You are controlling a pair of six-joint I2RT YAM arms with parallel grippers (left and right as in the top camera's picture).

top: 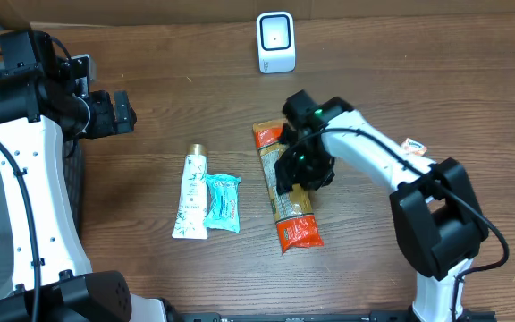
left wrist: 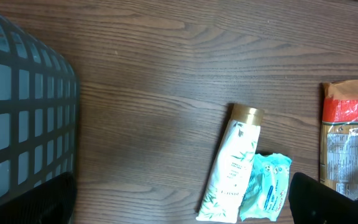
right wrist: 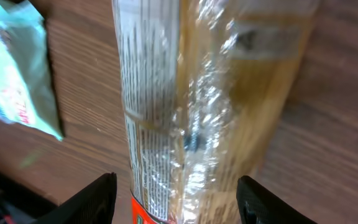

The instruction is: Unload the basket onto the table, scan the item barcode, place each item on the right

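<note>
A long clear pasta packet (top: 291,213) with orange ends lies lengthwise on the wooden table (top: 150,72). My right gripper (top: 300,170) is down over its middle. In the right wrist view the gripper (right wrist: 176,193) has a dark finger (right wrist: 98,199) at each side of the packet (right wrist: 191,124), still open over it. I cannot make out a barcode on its fine print. The white scanner (top: 275,42) stands at the back centre. My left gripper (top: 123,112) hovers open at the far left, and its wrist view shows the jaws (left wrist: 182,199) wide with nothing between them.
A white tube with a gold cap (top: 191,192) and a teal wipes pack (top: 223,203) lie side by side left of the packet. A dark mesh basket (left wrist: 23,112) stands at the table's left edge. A small wrapper (top: 412,147) lies behind the right arm.
</note>
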